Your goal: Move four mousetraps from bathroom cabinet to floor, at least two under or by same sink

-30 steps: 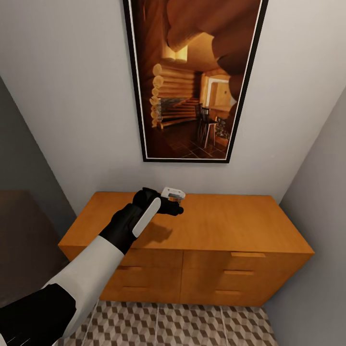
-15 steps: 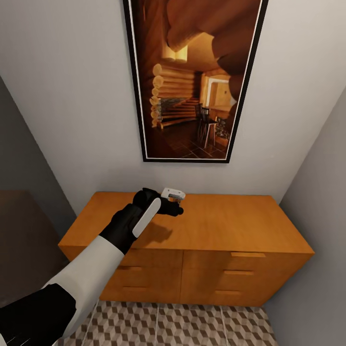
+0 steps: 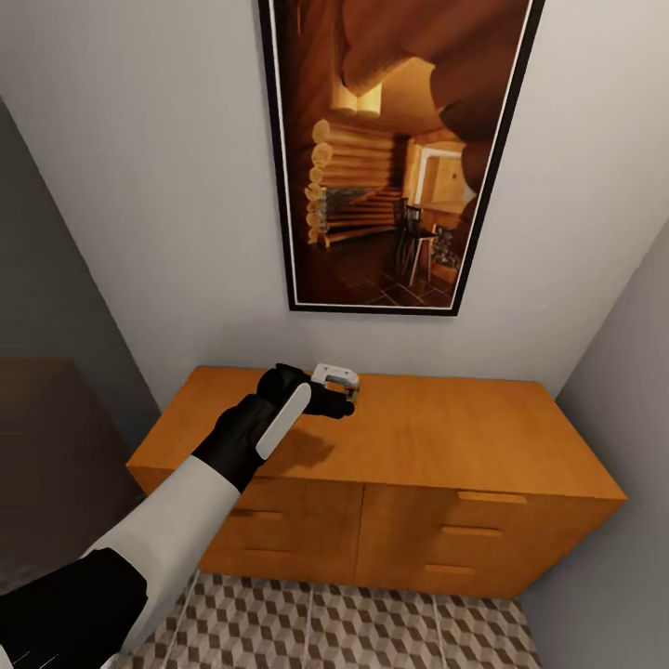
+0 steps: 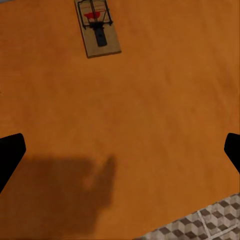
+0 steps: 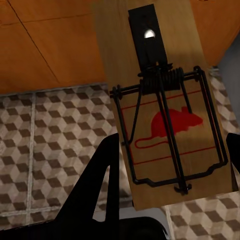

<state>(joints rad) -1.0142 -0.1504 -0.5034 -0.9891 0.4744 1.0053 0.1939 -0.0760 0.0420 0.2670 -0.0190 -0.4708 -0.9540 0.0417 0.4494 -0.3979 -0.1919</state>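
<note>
The orange-brown cabinet point(image 3: 446, 437) stands against the wall, and my left gripper point(image 3: 327, 400) hovers over the left part of its top. In the left wrist view one mousetrap point(image 4: 100, 27), a small wooden board with a dark spring and a red mark, lies flat on the cabinet top point(image 4: 150, 100); my left gripper point(image 4: 120, 150) is open well above and short of it. My right gripper point(image 5: 172, 150) is shut on a second mousetrap point(image 5: 160, 120), held over the bathroom floor point(image 5: 50, 140) in front of the cabinet point(image 5: 50, 45).
A large framed picture point(image 3: 390, 158) hangs above the cabinet. A grey wall point(image 3: 623, 353) closes in on the right and a dark low surface point(image 3: 46, 446) lies at the left. Cube-patterned floor tiles point(image 3: 353, 623) run along the cabinet's front.
The whole head view has shifted, so the cabinet and the picture now sit further right in it. My left arm keeps the same pose.
</note>
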